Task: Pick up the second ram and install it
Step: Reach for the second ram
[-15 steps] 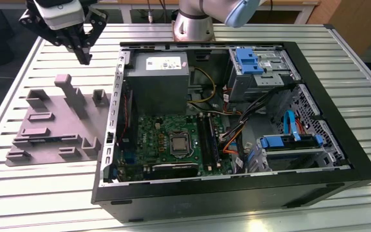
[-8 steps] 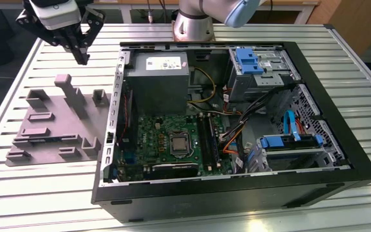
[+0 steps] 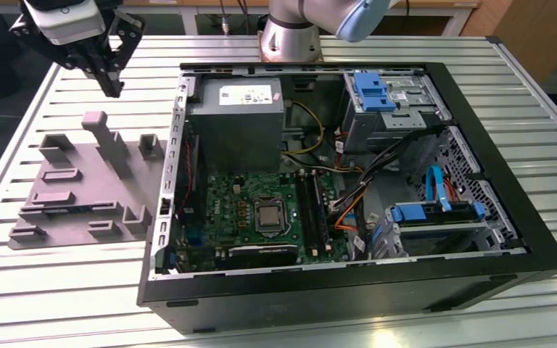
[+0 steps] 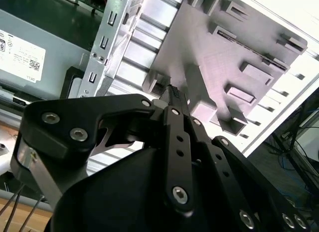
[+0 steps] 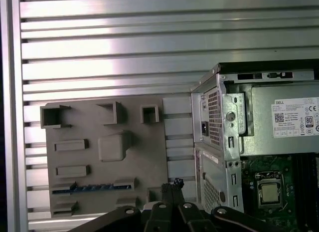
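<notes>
1. The gripper (image 3: 115,88) hung high over the far end of the holder (image 3: 93,185), on the exterior view's left of the case (image 3: 356,290). Its fingers were drawn together at the tips and held nothing.
2. The ram (image 5: 92,187) stood on edge in a holder slot between two small blocks. It was well apart from the gripper and untouched.
3. The step in hand looked to be the reach for the ram. Done well, it would want the fingers spread wider than the stick is thick and lined up across its flat faces. They would come down over its middle, close gently and draw straight up, so the board did not bind in the slot.
4. Holder: the ram sat in one slot, and the other pockets seen in the first wrist view looked empty.
5. Case: it lay open on top. It held a power supply (image 3: 235,116) at the far side and a motherboard (image 3: 225,203) nearer, with long black slots (image 3: 315,210) at the board's right. Whether any slot already carried a stick could not be told.
</notes>
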You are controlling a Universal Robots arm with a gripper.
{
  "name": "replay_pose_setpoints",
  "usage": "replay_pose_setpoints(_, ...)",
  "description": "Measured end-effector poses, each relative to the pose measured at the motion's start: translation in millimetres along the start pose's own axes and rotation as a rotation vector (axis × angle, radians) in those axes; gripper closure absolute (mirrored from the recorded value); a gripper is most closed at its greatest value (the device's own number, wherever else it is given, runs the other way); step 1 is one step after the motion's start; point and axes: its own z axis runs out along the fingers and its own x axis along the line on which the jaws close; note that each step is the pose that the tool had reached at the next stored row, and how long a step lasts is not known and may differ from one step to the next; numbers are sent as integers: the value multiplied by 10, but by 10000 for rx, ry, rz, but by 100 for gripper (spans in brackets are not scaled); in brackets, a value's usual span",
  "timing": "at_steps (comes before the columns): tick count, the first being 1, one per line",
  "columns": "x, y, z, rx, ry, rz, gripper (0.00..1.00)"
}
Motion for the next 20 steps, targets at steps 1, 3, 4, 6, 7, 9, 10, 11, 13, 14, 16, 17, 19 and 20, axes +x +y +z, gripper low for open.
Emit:
replay_pose_setpoints(1,18,-1,0,0,0,0,89)
replay_pose_setpoints(3,53,-4,-2,0,0,0,89)
replay_pose_setpoints(4,71,-5,-2,0,0,-1,89)
replay_pose_setpoints(6,107,-8,-3,0,0,-1,89)
replay_pose_setpoints(7,125,-10,-4,1,1,-1,89)
replay_pose_setpoints(9,161,-14,-4,0,1,-1,89)
replay_pose_setpoints(10,176,-20,-4,0,0,-1,89)
replay_pose_setpoints(11,194,-29,-4,0,0,-1,89)
replay_pose_setpoints(13,231,-47,-5,-1,0,-1,89)
replay_pose_setpoints(14,254,-52,-5,0,1,-1,89)
replay_pose_setpoints(16,305,-60,-7,1,1,0,89)
replay_pose_setpoints(17,330,-66,-7,1,1,0,89)
replay_pose_setpoints(19,377,-88,-7,0,0,0,89)
replay_pose_setpoints(20,398,-102,-8,0,0,-1,89)
